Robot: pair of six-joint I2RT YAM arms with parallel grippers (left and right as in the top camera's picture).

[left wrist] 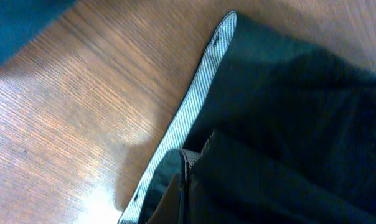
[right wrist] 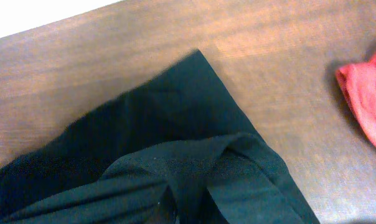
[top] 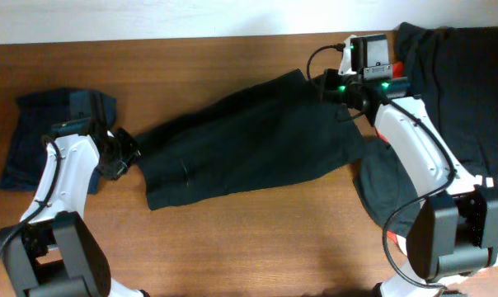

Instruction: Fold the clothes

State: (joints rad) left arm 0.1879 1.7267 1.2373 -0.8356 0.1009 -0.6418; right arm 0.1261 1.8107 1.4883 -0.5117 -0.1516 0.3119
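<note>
black shorts lie spread flat mid-counter, running diagonally from lower left to upper right, the left end lower than the right. left hand sits right at the shorts' left end, on the waistband edge. left wrist view shows the whitish striped waistband lining turned out along the wood with black cloth folded over beside it; the fingers aren't distinguishable in that shot, so though that hand is shut, can't tell whether it has cloth. right hand is at the shorts' upper right end. right wrist view shows a black corner lying flat on the wood and a ridge of fabric bunching toward the bottom of frame, fingers out of shot, so can't tell the grip there either. navy garment is crumpled at the far left, just beside the left arm, apart from the shorts. black garment pile fills the upper right corner, with a red piece poking out near the right hand, not touching the shorts. dark grey piece lies under the right arm, just beside the shorts' right edge
</note>
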